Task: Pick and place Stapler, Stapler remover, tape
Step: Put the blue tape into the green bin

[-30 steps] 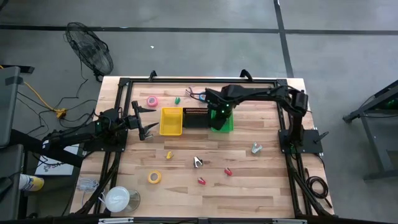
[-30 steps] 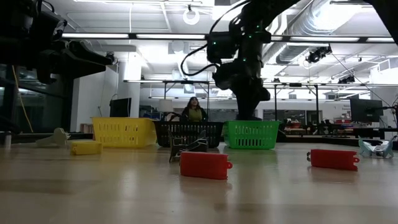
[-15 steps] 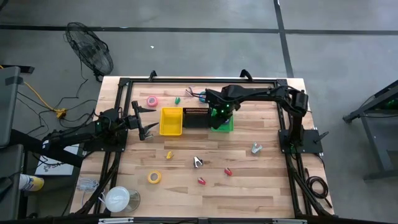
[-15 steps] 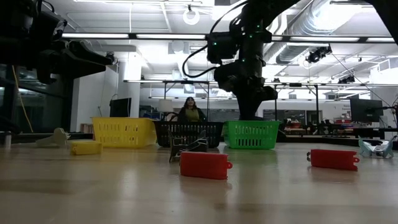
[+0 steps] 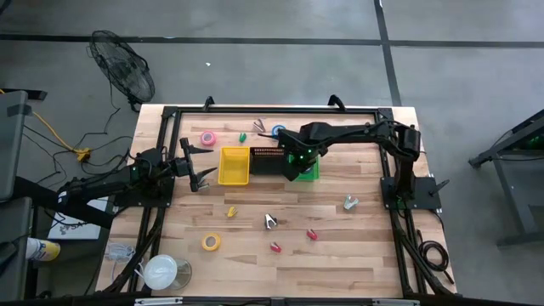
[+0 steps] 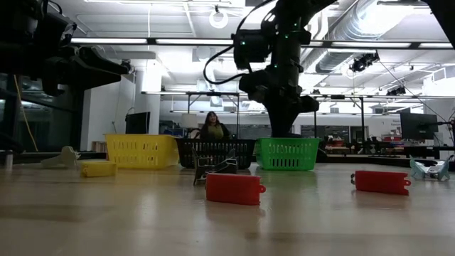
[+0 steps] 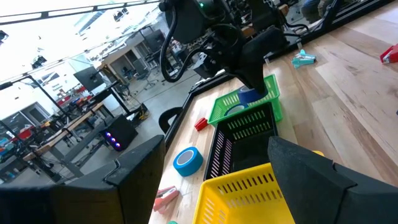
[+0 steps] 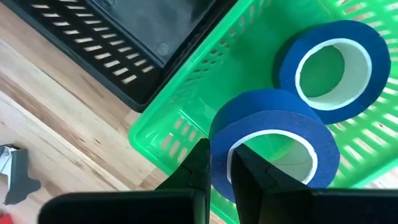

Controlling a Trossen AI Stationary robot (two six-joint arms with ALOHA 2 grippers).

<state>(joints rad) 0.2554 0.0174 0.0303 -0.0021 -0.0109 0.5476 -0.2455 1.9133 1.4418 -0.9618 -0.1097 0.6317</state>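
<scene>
My right gripper [image 5: 296,163] points down over the green bin [image 5: 306,168] and is shut on a blue tape roll [image 8: 273,140]. A second blue roll [image 8: 333,68] lies flat on the bin's floor. My left gripper [image 5: 200,177] hangs open and empty left of the yellow bin [image 5: 235,165]. On the table lie a pink roll [image 5: 207,138], a yellow roll [image 5: 211,242], another blue roll [image 5: 279,130], two red staplers [image 5: 312,234] [image 5: 275,247] and three staple removers [image 5: 270,222] [image 5: 350,202]. My right gripper pinches the blue roll's wall [image 8: 219,146] between its two fingers, one finger [image 8: 198,169] outside the ring and one [image 8: 249,174] inside its hole. The fingers come from above, pointing down. The roll hangs tilted below them, over the green bin by its wall.
A black bin [image 5: 267,159] stands between the yellow and green bins. A clear tub with a white lid [image 5: 160,272] sits at the near left corner. A small yellow piece [image 5: 230,212] and a green piece [image 5: 242,136] lie on the table. A person [image 6: 212,128] shows in the room behind.
My right gripper has shifted a little toward the table's near edge above the green bin. The blue roll on the table at the far edge, earlier under the arm, now shows.
</scene>
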